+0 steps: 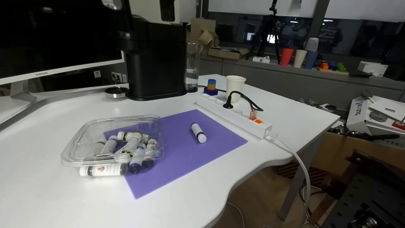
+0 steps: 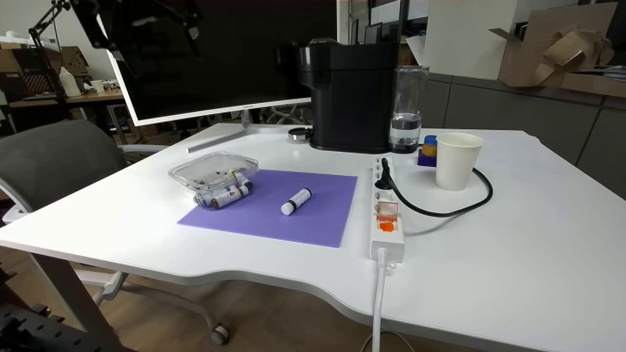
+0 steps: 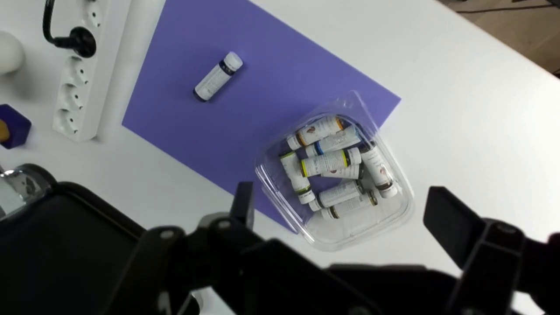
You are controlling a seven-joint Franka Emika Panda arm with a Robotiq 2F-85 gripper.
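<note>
Across the wrist view, left to right, you first meet the white power strip, just beside the purple sheet. On that sheet the lone bottle lies on its side, white cap toward the upper right. It looks small, stiff and light. The label should offer some bite, but a round body can roll, or squirt out of an off-centre squeeze. Take it across the middle of the label, one finger along each long side, clear of the cap; whether it is glass you cannot tell, so squeeze gently.

Next comes the clear plastic box, resting partly on the sheet and partly on the white counter, with a jumble of bottles inside. Its thin walls will probably flex or crack under a hard pinch, and its load may shift when tipped, so a light hold midway along a side, near the rim, seems safest. Here the box shows below, between the fingers of your hand, which stand wide apart above the counter with nothing in their grip.
</note>
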